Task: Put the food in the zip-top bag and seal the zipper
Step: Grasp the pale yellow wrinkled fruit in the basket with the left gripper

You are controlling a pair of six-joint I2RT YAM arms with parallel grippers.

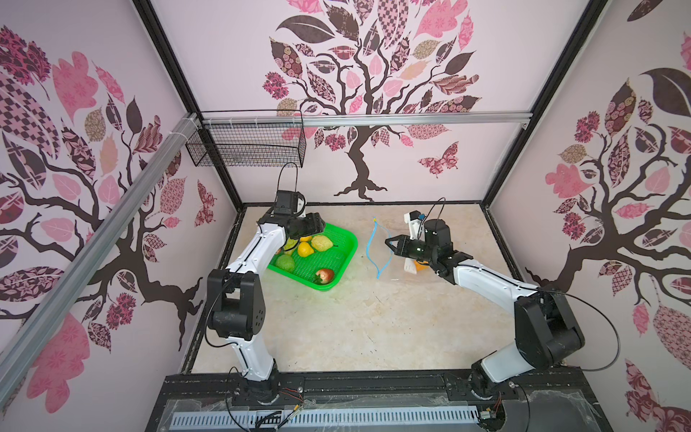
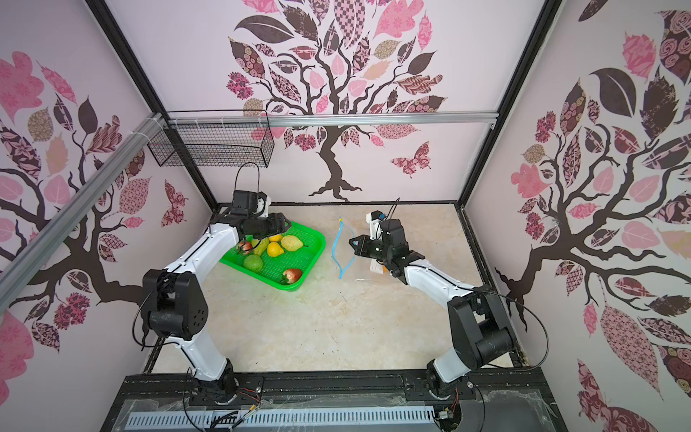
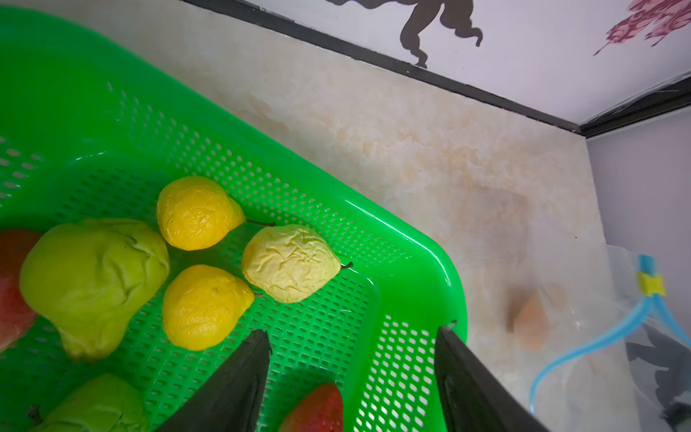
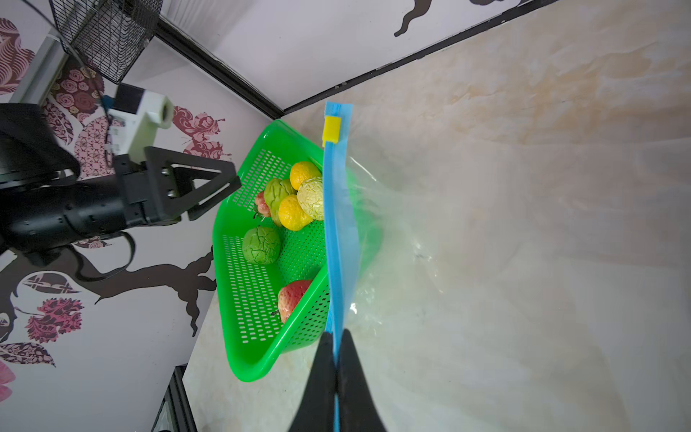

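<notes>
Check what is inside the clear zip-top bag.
One orange piece shows through the zip-top bag, beside its white label. The right arm covers much of the bag in both top views, so anything else inside cannot be seen.

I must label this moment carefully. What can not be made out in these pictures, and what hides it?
- Orange toy piece inside the clear plastic zip-top bag: blurred through plastic in the left wrist view; mostly behind the right arm in both top views.
- Red toy strawberry: left wrist view, cut off by the picture's edge.
- Bag's white label patch: top view, partly behind that arm, print too small.
</notes>
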